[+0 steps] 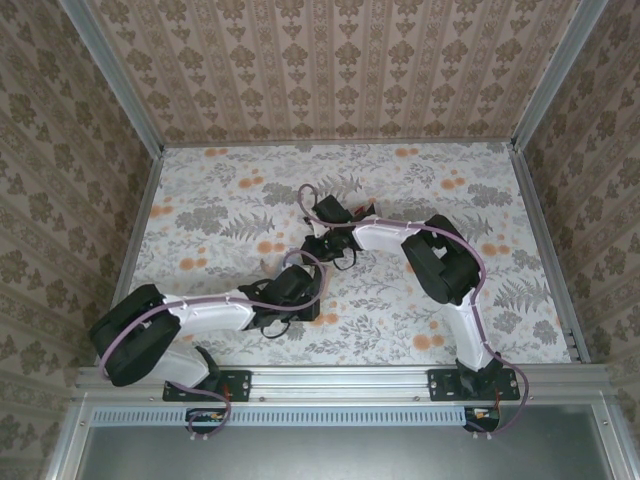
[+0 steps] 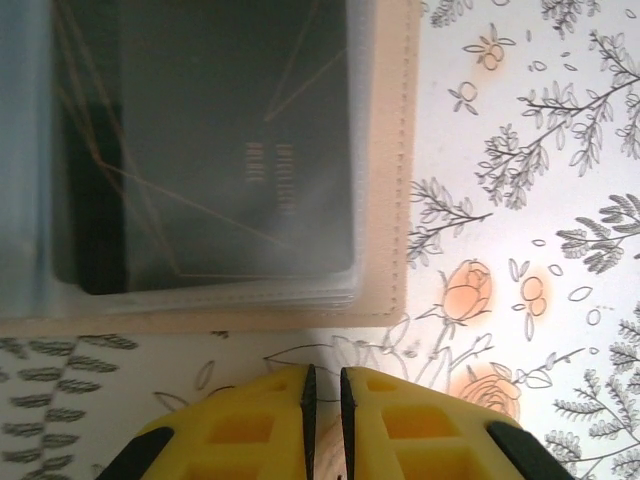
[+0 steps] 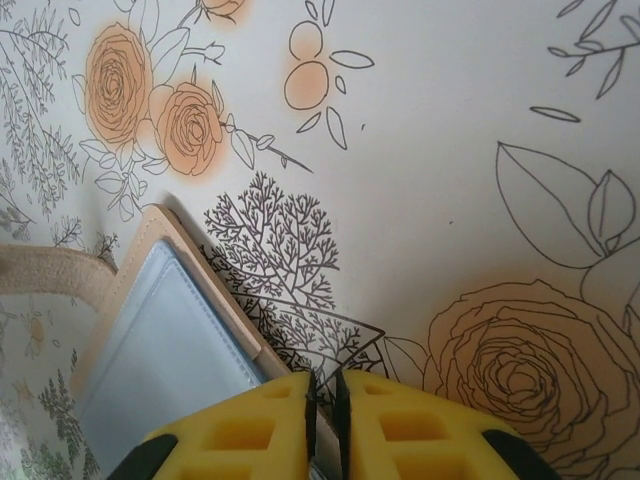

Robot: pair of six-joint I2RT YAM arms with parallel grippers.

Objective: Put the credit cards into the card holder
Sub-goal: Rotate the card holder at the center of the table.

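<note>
The table [image 1: 230,200] is covered with a white cloth printed with grey leaves and orange flowers, and directly on it, near the middle, the card holder [image 2: 388,200] lies open and flat, with its tan stitched border around blue-grey and clear pockets.

The left arm [image 1: 205,315] and the right arm [image 1: 445,265], both white and black, reach over a floral surface [image 1: 220,205] walled in patterned paper. The left gripper [image 1: 311,306] and the right gripper [image 1: 338,250] sit close together near the middle, their jaws too dark to make out.
</note>
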